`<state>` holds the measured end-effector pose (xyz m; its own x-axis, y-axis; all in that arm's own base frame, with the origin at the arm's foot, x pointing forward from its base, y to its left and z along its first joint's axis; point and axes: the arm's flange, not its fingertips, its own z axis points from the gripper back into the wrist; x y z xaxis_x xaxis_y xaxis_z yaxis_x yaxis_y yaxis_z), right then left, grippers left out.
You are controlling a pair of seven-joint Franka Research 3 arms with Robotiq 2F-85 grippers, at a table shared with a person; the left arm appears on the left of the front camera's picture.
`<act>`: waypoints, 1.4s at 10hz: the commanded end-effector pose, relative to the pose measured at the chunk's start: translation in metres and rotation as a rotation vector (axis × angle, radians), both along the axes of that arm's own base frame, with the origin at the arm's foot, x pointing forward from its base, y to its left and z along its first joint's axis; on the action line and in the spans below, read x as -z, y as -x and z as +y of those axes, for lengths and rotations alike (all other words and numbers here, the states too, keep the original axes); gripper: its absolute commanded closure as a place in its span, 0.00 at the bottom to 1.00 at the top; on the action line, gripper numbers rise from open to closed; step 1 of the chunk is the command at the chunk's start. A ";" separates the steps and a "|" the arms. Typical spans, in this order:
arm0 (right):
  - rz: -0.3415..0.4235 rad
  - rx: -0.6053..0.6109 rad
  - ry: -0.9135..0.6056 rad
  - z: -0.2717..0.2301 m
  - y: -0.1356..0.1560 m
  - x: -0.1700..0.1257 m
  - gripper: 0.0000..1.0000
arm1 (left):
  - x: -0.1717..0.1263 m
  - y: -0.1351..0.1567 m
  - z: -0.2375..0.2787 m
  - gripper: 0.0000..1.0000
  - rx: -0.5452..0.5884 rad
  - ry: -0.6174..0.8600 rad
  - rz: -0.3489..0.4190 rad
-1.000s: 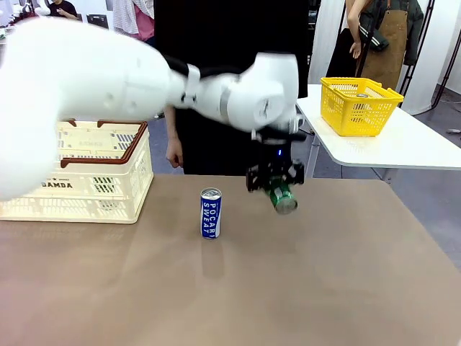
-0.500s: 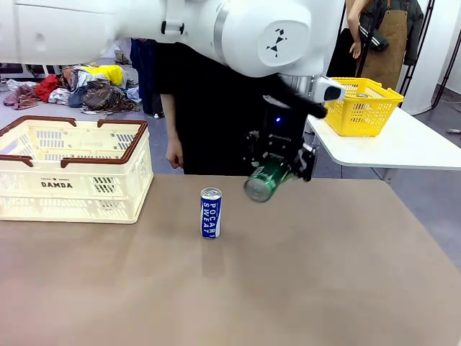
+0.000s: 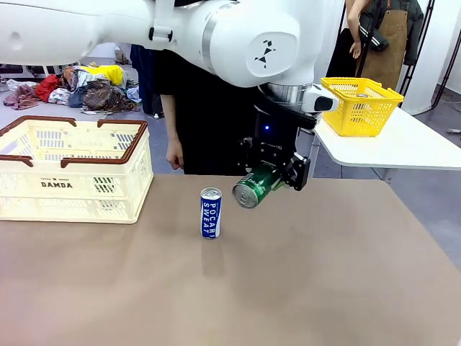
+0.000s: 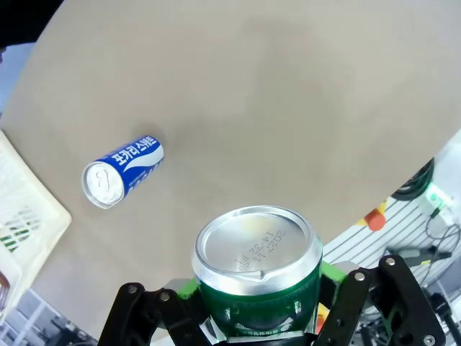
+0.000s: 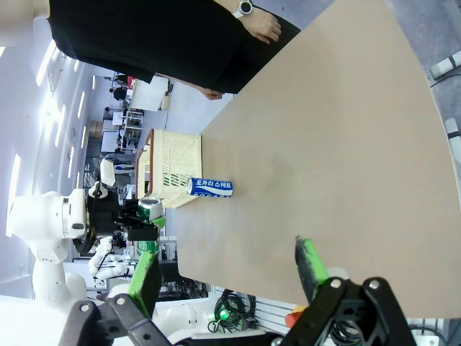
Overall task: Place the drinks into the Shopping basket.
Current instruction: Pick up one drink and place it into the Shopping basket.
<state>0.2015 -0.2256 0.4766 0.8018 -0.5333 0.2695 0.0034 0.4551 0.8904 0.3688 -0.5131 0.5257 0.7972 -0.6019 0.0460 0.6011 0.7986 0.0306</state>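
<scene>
My left gripper (image 3: 269, 178) is shut on a green can (image 3: 253, 189), which hangs tilted above the brown table with its silver top toward the camera. In the left wrist view that can (image 4: 258, 254) sits between the jaws of the left gripper (image 4: 258, 311). A blue-and-white Pocari Sweat can (image 3: 210, 213) stands upright on the table, just left of and below the held can; it also shows as the blue can (image 4: 122, 171) and the blue can (image 5: 209, 187). The cream Shopping basket (image 3: 43, 184) stands at the table's left end. My right gripper (image 5: 227, 274) is open and holds nothing.
A person in black (image 3: 209, 101) stands at the far edge, one hand (image 3: 173, 155) hanging by the table. A yellow mesh basket (image 3: 359, 107) sits on a white side table at the right. The brown tabletop (image 3: 324, 274) is bare at the front and right.
My left arm has swung up and leftward, carrying the green can toward the blue can. The can has turned so that its top now faces the camera.
</scene>
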 end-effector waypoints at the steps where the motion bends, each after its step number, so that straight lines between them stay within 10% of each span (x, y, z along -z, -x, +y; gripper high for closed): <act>1: -0.031 -0.007 -0.005 -0.001 -0.001 -0.002 0.00 | -0.009 0.002 -0.007 1.00 -0.021 -0.011 -0.009; 3: -0.031 -0.007 -0.005 -0.001 -0.001 -0.002 0.00 | 0.010 -0.014 -0.008 1.00 0.141 0.043 0.055; 8: -0.031 -0.007 -0.005 -0.001 -0.001 -0.002 0.00 | -0.093 -0.059 0.170 1.00 0.025 0.143 -0.230; 14: -0.031 -0.007 -0.005 -0.001 -0.001 -0.002 0.00 | -0.070 -0.107 0.429 1.00 -0.660 0.014 -0.166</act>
<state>0.2011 -0.2259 0.4764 0.8011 -0.5346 0.2693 0.0041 0.4548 0.8906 0.4894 -0.0874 0.6001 0.9802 -0.0525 0.1908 0.0346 0.9948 0.0959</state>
